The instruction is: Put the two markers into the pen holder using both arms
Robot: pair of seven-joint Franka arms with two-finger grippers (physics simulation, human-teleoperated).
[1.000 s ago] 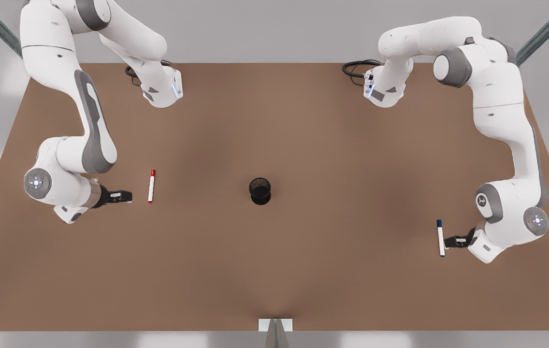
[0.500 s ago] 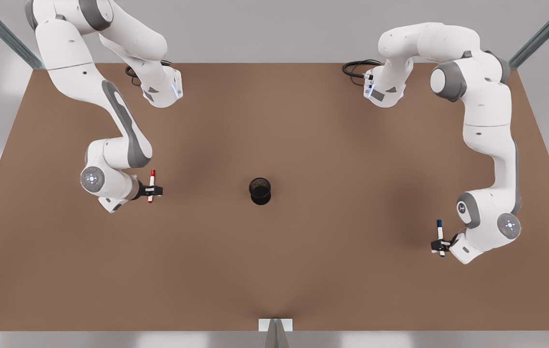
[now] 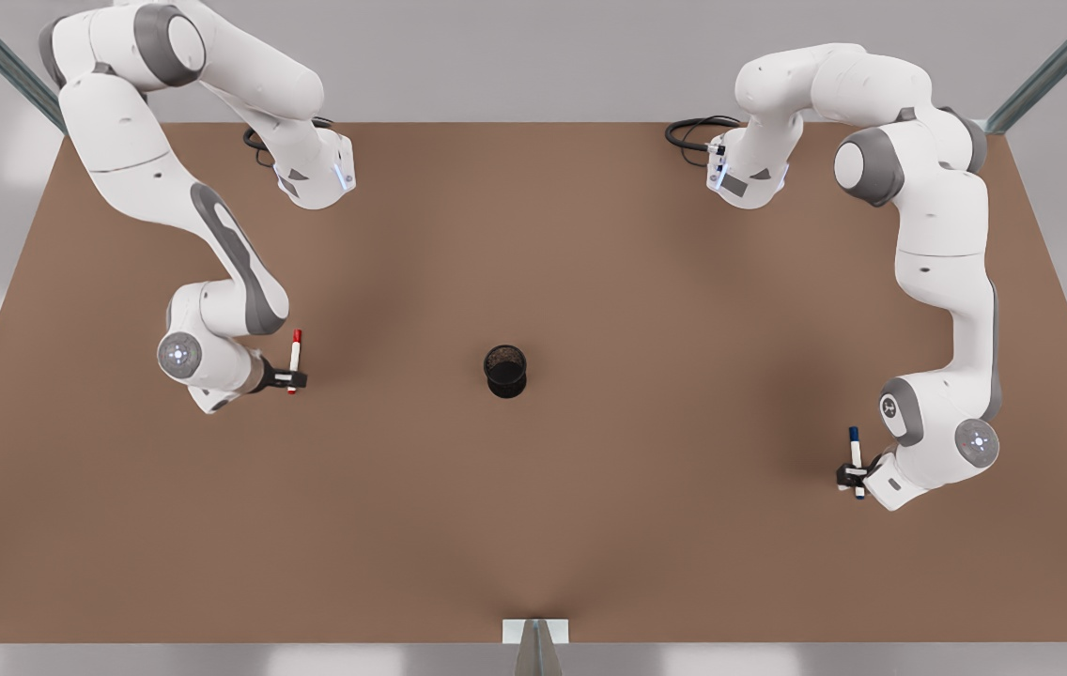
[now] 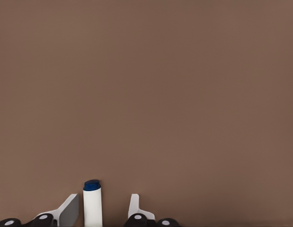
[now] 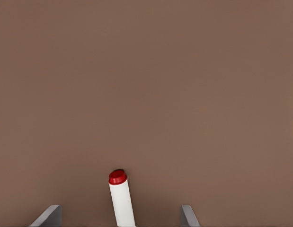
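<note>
Blue marker [image 4: 92,203] between open left hand [image 4: 101,208] fingers; red marker [image 5: 121,198] between right hand [image 5: 119,215] fingers

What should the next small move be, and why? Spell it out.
Probably close both grippers. The left gripper straddles the blue marker and the right gripper straddles the red marker, each with open fingers and visible gaps beside the barrel. Both markers lie on the table, away from the pen holder.

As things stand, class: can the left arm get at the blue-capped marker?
Probably yes. The left claw already straddles the blue-capped marker on the table, its fingers open either side, and nothing lies in the way.
</note>
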